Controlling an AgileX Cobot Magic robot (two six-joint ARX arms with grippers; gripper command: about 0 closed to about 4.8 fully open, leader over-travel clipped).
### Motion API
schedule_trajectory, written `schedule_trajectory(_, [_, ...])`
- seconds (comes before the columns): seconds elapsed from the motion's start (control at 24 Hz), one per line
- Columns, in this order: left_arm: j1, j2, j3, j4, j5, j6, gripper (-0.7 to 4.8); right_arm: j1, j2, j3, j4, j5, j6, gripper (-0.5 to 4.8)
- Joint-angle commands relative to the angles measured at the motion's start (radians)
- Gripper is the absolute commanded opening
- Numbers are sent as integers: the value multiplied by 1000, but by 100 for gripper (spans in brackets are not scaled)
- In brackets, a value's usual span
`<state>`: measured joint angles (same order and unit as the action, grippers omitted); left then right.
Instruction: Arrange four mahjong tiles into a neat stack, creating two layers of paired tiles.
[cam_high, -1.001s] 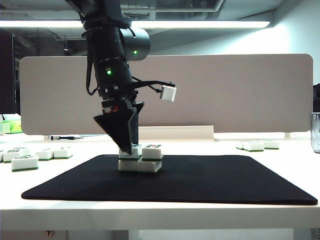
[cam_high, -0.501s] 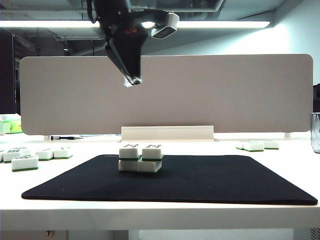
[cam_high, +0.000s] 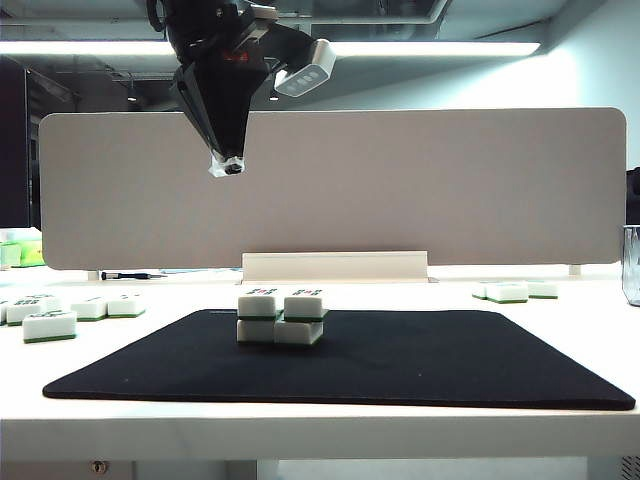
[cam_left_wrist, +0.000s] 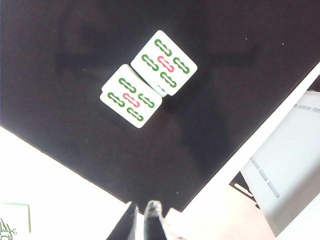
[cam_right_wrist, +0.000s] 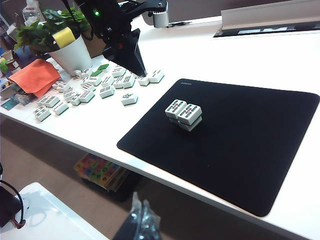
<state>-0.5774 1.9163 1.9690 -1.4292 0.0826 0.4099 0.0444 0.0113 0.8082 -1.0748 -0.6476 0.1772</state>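
The four mahjong tiles form the stack (cam_high: 280, 320) on the black mat (cam_high: 430, 365): two white-and-green tiles below and two on top, faces up with green and red marks. The top pair (cam_left_wrist: 149, 80) sits slightly offset from the lower pair. The stack (cam_right_wrist: 183, 114) also shows in the right wrist view. My left gripper (cam_high: 226, 166) hangs high above the mat, a little left of the stack, shut and empty; its fingertips (cam_left_wrist: 152, 209) are together. My right gripper (cam_right_wrist: 141, 212) is shut with nothing in it, off the table's near edge, and out of the exterior view.
Loose spare tiles lie left of the mat (cam_high: 50, 325) and at the back right (cam_high: 515, 291). A white plant pot (cam_right_wrist: 75, 52) and an orange cloth (cam_right_wrist: 36, 76) stand beyond them. A grey-beige partition (cam_high: 400, 190) backs the table. A glass (cam_high: 632, 265) stands at the right edge.
My left gripper let go at the stack, rose high above it, drifted slightly left and closed. The stack has stayed in place.
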Motion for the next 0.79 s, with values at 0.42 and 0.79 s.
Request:
schedule_trajectory(0.42, [-12, -3, 2, 8, 7, -245, 20, 1, -12, 4, 8, -1, -2, -1])
schedule_trajectory(0.79, [-15, -3, 2, 26, 8, -268, 20, 1, -12, 4, 8, -1, -2, -1])
